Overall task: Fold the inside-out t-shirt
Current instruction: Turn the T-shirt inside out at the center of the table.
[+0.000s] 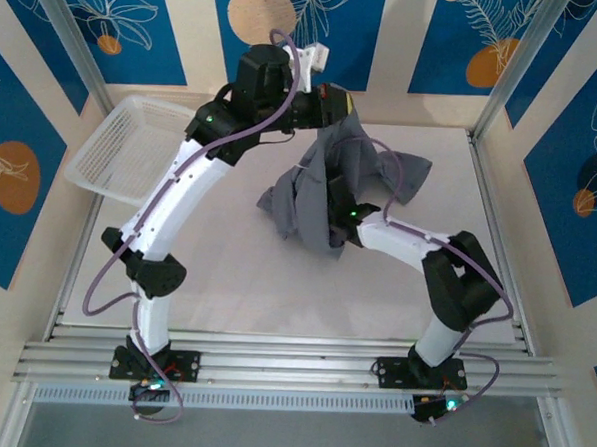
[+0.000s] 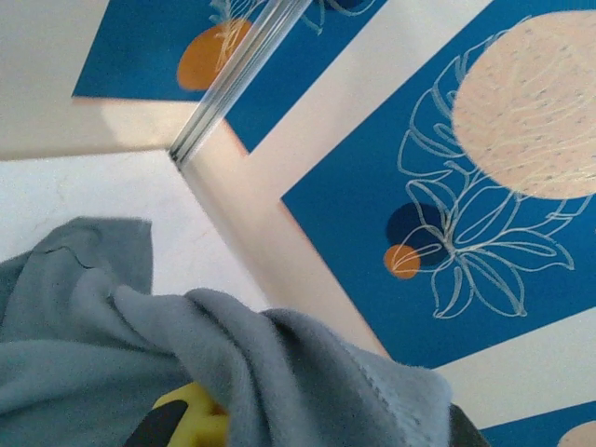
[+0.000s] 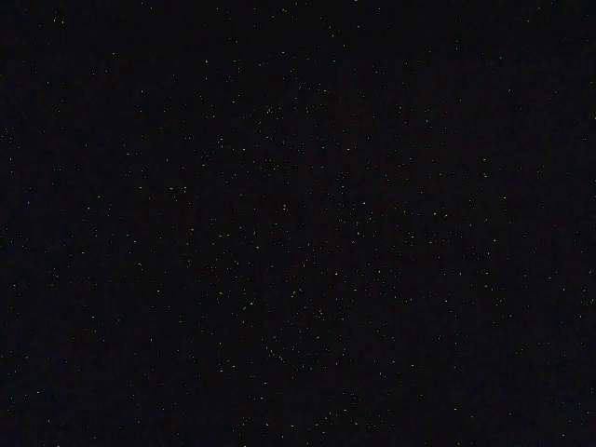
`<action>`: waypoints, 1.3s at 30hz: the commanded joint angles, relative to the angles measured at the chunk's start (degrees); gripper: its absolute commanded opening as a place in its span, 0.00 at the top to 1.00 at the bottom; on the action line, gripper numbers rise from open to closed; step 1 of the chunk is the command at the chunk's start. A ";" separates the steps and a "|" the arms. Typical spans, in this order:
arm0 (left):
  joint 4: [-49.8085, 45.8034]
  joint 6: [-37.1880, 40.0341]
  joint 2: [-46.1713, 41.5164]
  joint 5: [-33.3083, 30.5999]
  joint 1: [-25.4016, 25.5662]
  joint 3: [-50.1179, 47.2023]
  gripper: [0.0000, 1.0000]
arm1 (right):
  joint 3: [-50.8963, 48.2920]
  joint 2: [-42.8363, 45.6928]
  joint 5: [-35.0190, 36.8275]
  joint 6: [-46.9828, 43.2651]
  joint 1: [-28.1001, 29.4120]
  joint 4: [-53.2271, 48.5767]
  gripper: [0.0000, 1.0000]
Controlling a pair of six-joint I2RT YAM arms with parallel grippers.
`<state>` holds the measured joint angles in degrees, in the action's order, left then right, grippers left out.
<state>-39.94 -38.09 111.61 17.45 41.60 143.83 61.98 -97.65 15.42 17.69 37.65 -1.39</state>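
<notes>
We see the left claw point(image 1: 337, 105) clamped shut on the inside-out t-shirt point(image 1: 315, 189), holding one end up above the table point(image 1: 226, 270). The right claw point(image 1: 336, 226) is closed, buried in its lower folds.

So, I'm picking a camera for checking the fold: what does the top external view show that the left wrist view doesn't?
Top external: left arm, right arm, white mesh basket, grey t-shirt hanging bunched from the left claw. Left wrist: seam stitching up close, a yellow claw part beneath the cloth. Both: t-shirt, white table, blue leaf wall panels.
</notes>
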 commanded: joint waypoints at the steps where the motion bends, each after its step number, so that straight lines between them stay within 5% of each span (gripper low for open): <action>1: 1.14 -1.03 1.28 4.20 1.30 3.06 1.00 | 2.14 -0.38 -1.81 2.63 0.46 -5.64 1.00; 8: -3.20 3.67 0.60 8.92 6.88 2.88 1.00 | 12.48 -3.42 -14.00 13.66 -6.10 -17.29 1.00; 14: -2.11 11.15 -7.99 1.62 10.91 -9.01 1.00 | 14.89 -2.17 -24.28 20.08 -11.13 -17.37 1.00; 20: 2.48 16.99 -14.69 -2.50 11.46 -14.20 1.00 | 22.31 -9.36 -24.03 10.54 -10.45 -28.40 1.00; 24: 8.90 23.69 -22.20 -6.18 11.58 -22.99 1.00 | 19.51 -2.62 -24.96 12.23 -12.15 -26.97 1.00; 30: 15.27 33.66 -26.73 9.48 14.57 -30.01 1.00 | 24.74 1.00 -22.27 13.31 -17.23 -29.32 1.00; 34: 12.86 39.55 -25.49 8.54 19.19 -28.14 1.00 | 29.26 -5.96 -16.85 8.69 -17.26 -33.37 1.00; 39: 9.98 36.39 -19.70 8.56 20.69 -19.78 1.00 | 31.06 -16.41 -11.84 9.19 -17.02 -34.66 1.00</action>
<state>-30.85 -2.63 90.08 21.56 60.84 119.04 93.78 -107.46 -0.78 26.85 20.64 -30.70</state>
